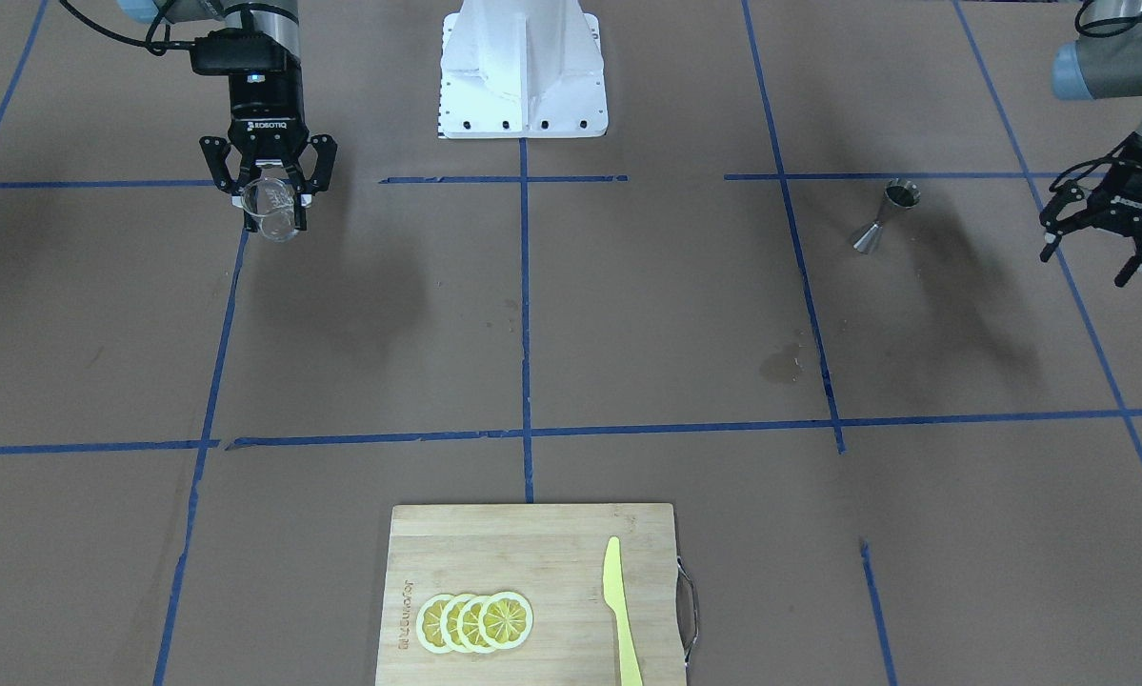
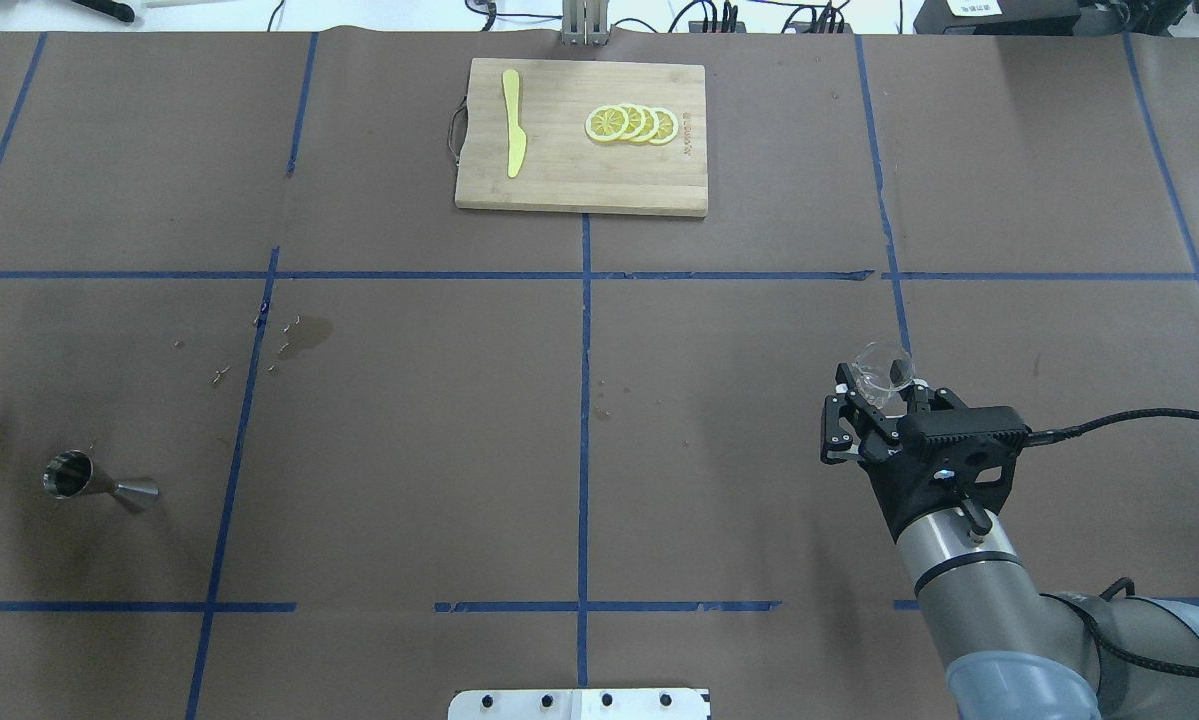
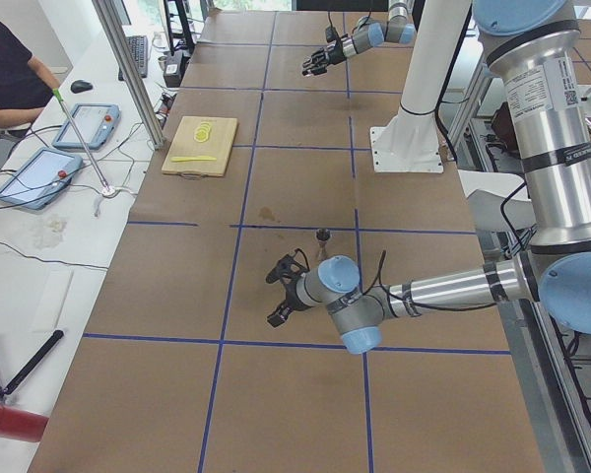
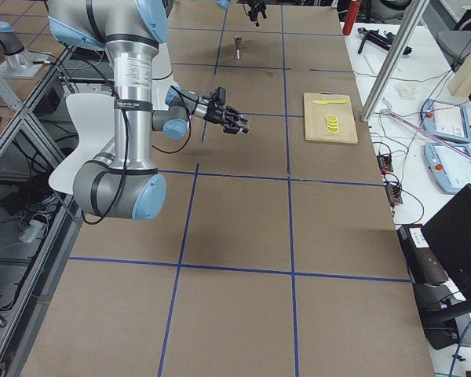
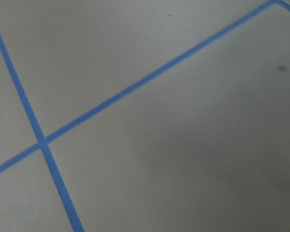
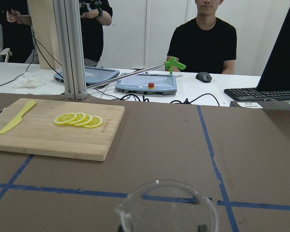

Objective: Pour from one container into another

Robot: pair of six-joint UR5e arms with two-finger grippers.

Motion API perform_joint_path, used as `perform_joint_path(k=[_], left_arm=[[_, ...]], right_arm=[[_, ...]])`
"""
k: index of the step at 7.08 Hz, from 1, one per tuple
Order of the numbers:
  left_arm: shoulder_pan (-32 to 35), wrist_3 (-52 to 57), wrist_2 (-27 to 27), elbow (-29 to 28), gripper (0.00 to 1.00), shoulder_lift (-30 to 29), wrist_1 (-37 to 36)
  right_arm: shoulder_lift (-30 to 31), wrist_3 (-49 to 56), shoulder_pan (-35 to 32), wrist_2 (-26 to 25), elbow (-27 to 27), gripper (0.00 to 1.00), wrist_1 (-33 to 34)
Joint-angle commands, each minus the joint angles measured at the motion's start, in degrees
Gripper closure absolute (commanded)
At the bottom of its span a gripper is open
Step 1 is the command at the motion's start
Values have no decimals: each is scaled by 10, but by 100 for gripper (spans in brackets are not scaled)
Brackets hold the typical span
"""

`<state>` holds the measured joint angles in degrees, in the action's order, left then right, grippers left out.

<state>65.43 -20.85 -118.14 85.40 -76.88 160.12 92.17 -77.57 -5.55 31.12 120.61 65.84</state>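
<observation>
Nearest the right wrist lens, the rim of the clear glass cup (image 6: pixel 166 208) fills the bottom edge, with its pouring lip turned to that view's left. It is clamped between the fingers of the right hand (image 1: pixel 273 217) and held clear of the surface (image 1: pixel 628 333), as its shadow on the brown paper suggests. The jigger (image 1: pixel 883 217) is set well apart from it, on the robot's left side, and seems to stand upright. The left hand (image 1: pixel 1118 238) is held near the jigger without touching it, fingers spread and nothing between them.

The cup is judged light, stiff, smooth and breakable. A grip across its wall, away from the lip, is what is wanted, and hard pressure is to be avoided, since glass can slip or crack. The jigger is judged light and easily toppled on its small foot. If it is to be steadied, the narrow waist is the likely place. Its mouth is small, so a spill is probable unless the lip is brought close.

Whether anything is in the cup cannot be told from any view. The lip's direction is given by the right wrist view alone. The left hand is missing from the overhead view and is shown only by the front-facing and side views. Nothing but paper and blue tape (image 5: pixel 135 89) is shown by the left wrist view. A cutting board (image 2: pixel 579 180) with lemon slices (image 2: pixel 631 123) is seen at the far edge.
</observation>
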Motion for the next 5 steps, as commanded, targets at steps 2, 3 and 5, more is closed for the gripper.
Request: perform_joint_path(k=[2,3,5], left_arm=[[72,2,-146,40,0,-35,-185],[76,2,-179,64,0,-35,-226],[82,2,-219,101,0,-33,-278]], right_arm=[[6,1,-2,-4,-55,100,-76],[5,-3,-2,-5,-80,100,-81],[10,-3,-3,-11,-127,100,-141]])
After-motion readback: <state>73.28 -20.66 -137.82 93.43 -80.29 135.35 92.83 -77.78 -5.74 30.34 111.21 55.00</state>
